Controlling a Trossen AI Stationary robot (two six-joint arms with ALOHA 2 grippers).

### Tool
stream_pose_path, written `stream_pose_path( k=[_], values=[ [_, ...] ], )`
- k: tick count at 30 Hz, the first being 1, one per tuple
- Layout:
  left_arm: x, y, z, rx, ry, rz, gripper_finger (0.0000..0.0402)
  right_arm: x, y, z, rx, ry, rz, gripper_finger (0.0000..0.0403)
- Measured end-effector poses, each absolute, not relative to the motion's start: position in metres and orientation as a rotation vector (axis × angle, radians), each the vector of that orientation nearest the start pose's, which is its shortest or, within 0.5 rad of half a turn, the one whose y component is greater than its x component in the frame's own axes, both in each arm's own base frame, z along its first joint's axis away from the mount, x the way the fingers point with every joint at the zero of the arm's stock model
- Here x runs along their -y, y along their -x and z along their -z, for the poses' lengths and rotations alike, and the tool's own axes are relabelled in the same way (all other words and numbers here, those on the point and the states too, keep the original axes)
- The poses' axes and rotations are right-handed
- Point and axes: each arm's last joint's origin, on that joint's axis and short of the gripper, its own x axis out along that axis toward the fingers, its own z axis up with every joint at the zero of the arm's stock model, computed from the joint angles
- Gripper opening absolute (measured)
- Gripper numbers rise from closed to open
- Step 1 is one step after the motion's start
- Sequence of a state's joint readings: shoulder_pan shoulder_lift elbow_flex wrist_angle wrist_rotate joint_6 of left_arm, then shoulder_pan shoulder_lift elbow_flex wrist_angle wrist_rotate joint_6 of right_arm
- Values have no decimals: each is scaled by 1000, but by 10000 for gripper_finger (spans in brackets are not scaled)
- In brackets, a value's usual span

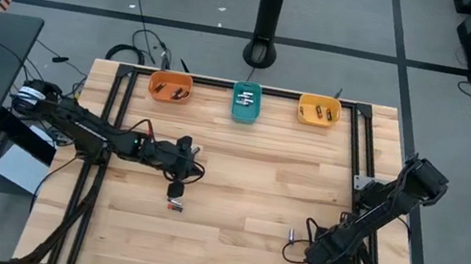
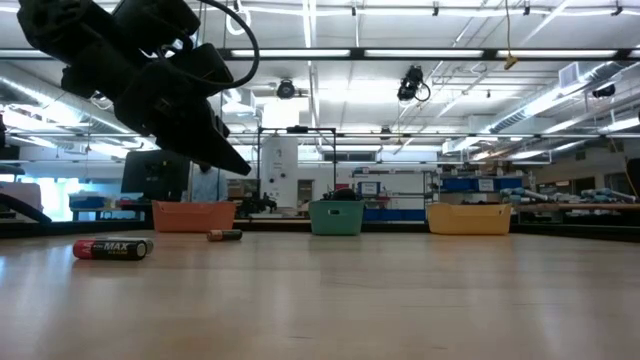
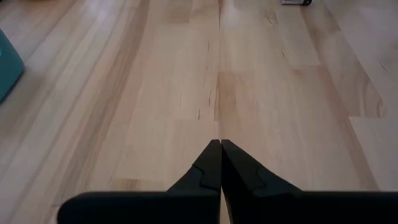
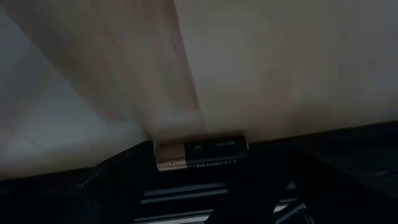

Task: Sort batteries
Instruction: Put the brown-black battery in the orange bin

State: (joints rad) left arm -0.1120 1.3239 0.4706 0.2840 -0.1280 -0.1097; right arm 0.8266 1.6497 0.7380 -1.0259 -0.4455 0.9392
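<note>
My left gripper (image 1: 188, 170) is shut and empty, above the table's left-middle; its closed fingertips (image 3: 221, 148) hover over bare wood. A red and black battery (image 1: 174, 204) lies on its side just nearer than it, and shows in the low view (image 2: 112, 248). A second small battery (image 2: 225, 235) lies farther off. My right gripper (image 1: 304, 249) is low at the table's near right, shut on a black and copper battery (image 4: 200, 154). Several batteries lie in the orange bin (image 1: 169, 88), teal bin (image 1: 246, 102) and yellow bin (image 1: 319, 112). My right gripper holds the black and copper battery between its two dark fingers, which stand to either side of it. The battery lies crosswise, copper end (image 4: 169, 157) to one side. It sits close over the wood; the exact contact is lost in shadow.
The three bins stand in a row along the table's far edge. A black frame rail (image 1: 361, 164) runs along the right side, next to the right arm. Another battery (image 3: 295, 2) shows at the edge of the left wrist view. The teal bin's corner (image 3: 7, 62) shows there too.
</note>
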Motion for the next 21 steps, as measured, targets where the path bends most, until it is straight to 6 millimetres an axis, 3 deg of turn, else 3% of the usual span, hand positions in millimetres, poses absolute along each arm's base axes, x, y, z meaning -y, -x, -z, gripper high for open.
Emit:
stream_pose_path(
  k=[11, 21],
  values=[
    [24, -242, -162, -567, 39, -44, 10, -165, -123, -122, -2140, -123, 119, 363],
    [24, -241, -161, -580, 41, -46, 10, -165, -121, -122, -2131, -94, 119, 280]
  ],
)
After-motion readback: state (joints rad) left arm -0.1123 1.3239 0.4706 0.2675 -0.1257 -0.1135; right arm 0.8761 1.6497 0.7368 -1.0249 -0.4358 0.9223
